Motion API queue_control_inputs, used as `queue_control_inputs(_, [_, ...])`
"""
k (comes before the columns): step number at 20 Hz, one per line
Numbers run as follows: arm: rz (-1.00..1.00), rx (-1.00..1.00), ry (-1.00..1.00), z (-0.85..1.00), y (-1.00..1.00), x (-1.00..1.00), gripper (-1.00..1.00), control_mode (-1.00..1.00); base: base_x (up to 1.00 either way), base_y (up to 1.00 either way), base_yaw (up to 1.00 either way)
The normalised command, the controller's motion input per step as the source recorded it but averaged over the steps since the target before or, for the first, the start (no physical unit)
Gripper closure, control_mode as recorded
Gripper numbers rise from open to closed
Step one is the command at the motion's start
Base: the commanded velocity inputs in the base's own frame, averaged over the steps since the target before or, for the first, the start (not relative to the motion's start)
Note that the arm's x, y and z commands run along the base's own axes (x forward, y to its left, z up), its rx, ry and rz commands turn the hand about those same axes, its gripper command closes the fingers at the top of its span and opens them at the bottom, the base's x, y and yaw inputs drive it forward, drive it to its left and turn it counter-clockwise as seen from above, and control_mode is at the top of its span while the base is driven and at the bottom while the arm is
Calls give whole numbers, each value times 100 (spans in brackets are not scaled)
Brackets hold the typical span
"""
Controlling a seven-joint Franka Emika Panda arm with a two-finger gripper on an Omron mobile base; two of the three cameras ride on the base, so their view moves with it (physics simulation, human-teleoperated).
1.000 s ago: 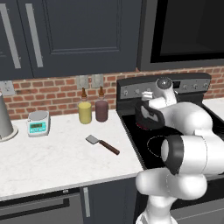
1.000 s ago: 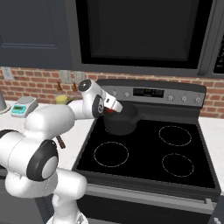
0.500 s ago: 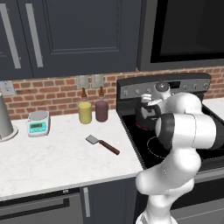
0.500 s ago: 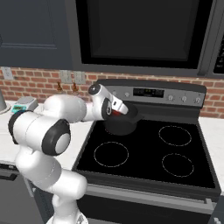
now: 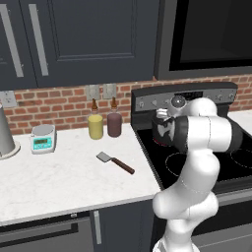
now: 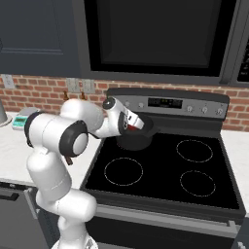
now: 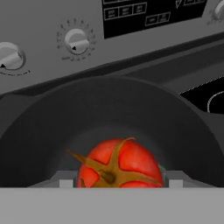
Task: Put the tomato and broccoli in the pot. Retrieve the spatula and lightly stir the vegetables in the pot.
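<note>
Red and round, the tomato (image 7: 119,164) sits between the two finger tips of the gripper (image 7: 118,179), and the jaws are pinching it on both sides. Its brownish-green stem points at the camera on the hand. The tomato is right over the open mouth of the pot (image 7: 109,118), with the dark inside wall of the pot all around it. A small bit of red shows at the gripper (image 6: 130,122) in the right base view too, just above the pot (image 6: 138,138).

The pot (image 5: 162,134) stands on the back left ring of the stove (image 6: 165,170), close to the knobs (image 7: 76,40) on the back panel.

The spatula (image 5: 115,163) lies flat on the worktop (image 5: 59,182), near its right edge beside the stove, well apart from the pot. Its grey blade points to the back left. A yellow jar (image 5: 95,126) and a maroon jar (image 5: 114,123) stand at the back edge by the brick wall. A small scale (image 5: 42,138) sits further left.
</note>
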Motion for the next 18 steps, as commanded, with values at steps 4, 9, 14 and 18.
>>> queue_control_inputs(4, [0, 0, 0, 0, -2, 13, -100, -100, 0, 0, 0])
queue_control_inputs(9, [0, 0, 0, 0, -6, 2, -100, -100, 0, 0, 0])
queue_control_inputs(14, [0, 1, 0, 5, -5, 0, -100, -100, 0, 0, 0])
queue_control_inputs(18, [0, 7, -5, 62, 0, -38, -100, -100, 0, 0, 0])
